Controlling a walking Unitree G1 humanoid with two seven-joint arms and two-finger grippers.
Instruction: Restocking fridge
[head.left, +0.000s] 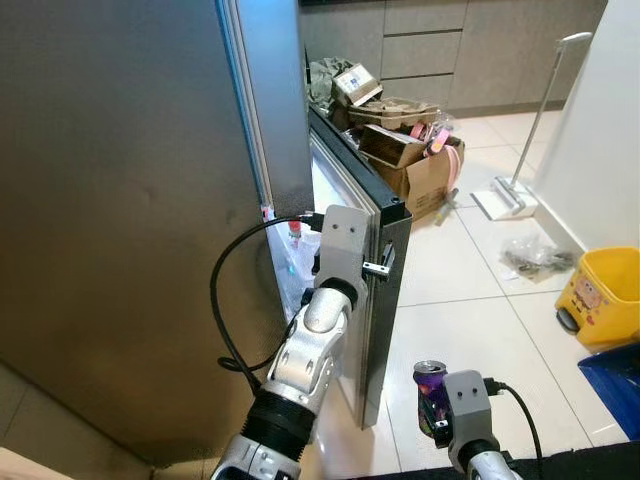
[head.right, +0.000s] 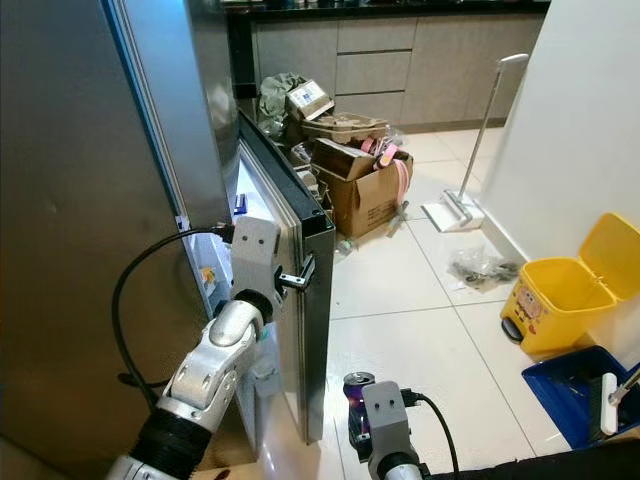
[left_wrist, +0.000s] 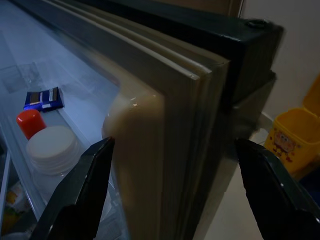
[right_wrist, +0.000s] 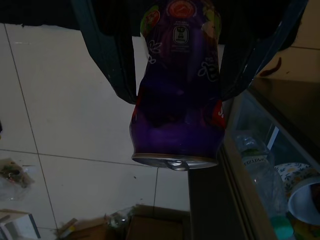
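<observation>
Tiled floor (head.left: 470, 300) bears cardboard box (head.left: 425, 180) and yellow bin (head.left: 605, 295).

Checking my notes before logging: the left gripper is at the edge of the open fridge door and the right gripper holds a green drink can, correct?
Not quite: the drink can in the right gripper is purple, as the right wrist view shows. The left gripper does straddle the edge of the open grey fridge door.

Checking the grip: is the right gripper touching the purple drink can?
Touching. Right wrist view shows the right gripper with fingers pressed against both sides of the purple drink can.
</observation>
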